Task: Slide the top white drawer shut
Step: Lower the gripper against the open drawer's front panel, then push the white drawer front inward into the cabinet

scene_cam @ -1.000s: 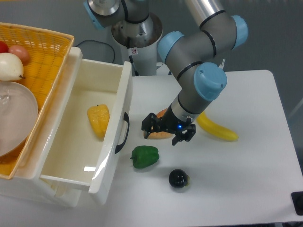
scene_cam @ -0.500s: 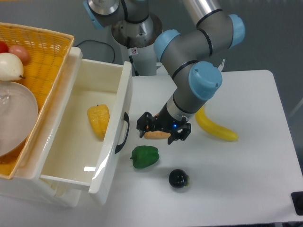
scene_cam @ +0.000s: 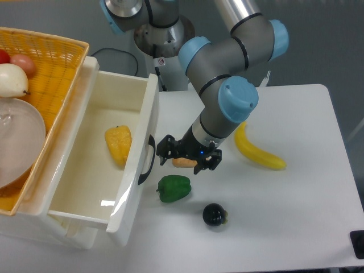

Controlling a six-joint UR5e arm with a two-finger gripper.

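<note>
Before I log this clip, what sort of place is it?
Probably a robotics lab tabletop, not a kitchen: a robot arm's claw works over a plain white table, beside an open white drawer and loose fruit and vegetables like a banana and green pepper.

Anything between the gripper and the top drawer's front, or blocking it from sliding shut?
Nothing visible. The gripper sits just right of the top white drawer front with bare table between. The yellow pepper lies inside, below the rim; the green pepper sits outside the front.
</note>
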